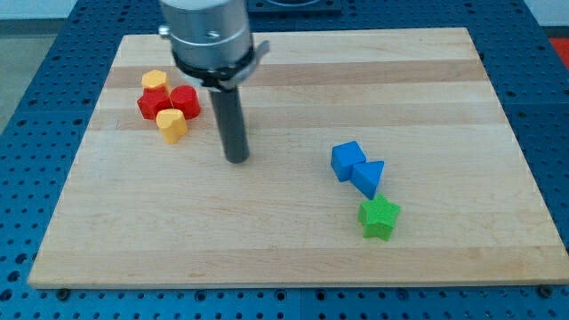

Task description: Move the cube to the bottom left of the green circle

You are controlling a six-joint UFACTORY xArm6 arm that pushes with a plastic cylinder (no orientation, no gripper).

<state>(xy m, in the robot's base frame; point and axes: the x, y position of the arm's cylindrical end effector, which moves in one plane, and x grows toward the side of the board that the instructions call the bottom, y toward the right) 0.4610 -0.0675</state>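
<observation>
A blue cube lies right of the board's middle, touching a blue triangular block at its lower right. A green star-shaped block lies just below them. No green circle shows in this view. My tip rests on the board left of the middle, well to the left of the blue cube and to the lower right of a red and yellow cluster. It touches no block.
At the upper left lies a cluster: a yellow block, two red blocks and a yellow heart-like block. The wooden board sits on a blue perforated table.
</observation>
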